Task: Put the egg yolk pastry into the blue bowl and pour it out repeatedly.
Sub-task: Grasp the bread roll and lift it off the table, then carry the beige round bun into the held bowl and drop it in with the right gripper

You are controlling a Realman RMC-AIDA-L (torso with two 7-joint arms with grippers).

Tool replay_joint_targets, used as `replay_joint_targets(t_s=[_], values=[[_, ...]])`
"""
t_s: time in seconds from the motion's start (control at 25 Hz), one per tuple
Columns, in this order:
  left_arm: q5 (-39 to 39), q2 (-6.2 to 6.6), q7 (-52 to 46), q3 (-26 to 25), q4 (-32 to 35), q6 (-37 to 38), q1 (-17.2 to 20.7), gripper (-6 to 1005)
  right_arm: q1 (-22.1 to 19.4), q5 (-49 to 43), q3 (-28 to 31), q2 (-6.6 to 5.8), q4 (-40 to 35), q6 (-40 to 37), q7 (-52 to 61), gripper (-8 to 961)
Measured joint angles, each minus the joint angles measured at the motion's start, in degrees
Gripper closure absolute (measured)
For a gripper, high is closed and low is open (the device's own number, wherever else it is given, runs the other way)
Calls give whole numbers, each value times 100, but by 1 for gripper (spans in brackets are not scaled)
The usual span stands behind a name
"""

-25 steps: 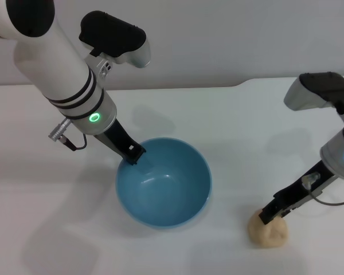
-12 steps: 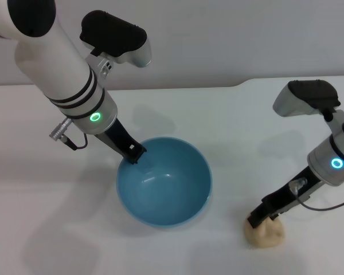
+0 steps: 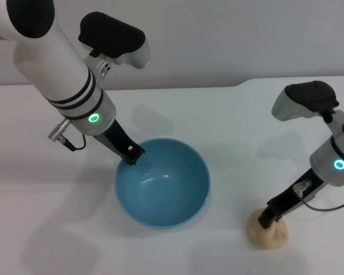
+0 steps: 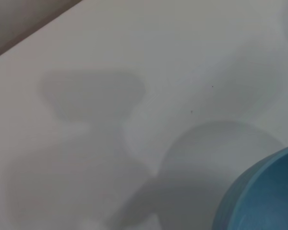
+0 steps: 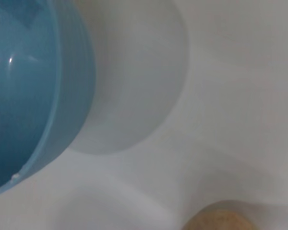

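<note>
The blue bowl stands upright and empty on the white table, at the middle of the head view. My left gripper is at the bowl's back left rim and shut on it, one finger outside and one inside. The egg yolk pastry, a small tan dough ball, lies on the table right of the bowl. My right gripper is down on the pastry's top left side. The bowl's outer wall shows in the left wrist view. The right wrist view shows the bowl and the pastry's edge.
The white table runs back to a grey wall, with a step in its far edge at the right. Both arms cast soft shadows on it. Nothing else lies on it.
My right gripper swung left with its tip on the pastry, nudging it slightly left, then came back right. The left gripper and the bowl have stayed still.
</note>
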Motion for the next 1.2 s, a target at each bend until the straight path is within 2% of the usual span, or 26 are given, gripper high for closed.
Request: replay_joint_targets(t_s=[0.12,0.44,0.72,1.0,1.2], values=[[8,1,4,0,0,-1,0,1000,-65,4,-14,-2,-213,-42,-9,747],[37,1,13,0,-1,-25,-12,999,-197,224,42,-5,-978,-707,-392,779],[1,-8,13,142,-62,-3,-9,1000,-224,1393,29,-4,-1554,-1070,-861,821],[-46,-32,12,289,-75,23,-47,1001,-221,2766,265,-22,-1867,-960,-1143,897],[-165,-33,12,375,-103,67,-48,1001,-220,3068,247,-23,-1835,-907,-1294,925]])
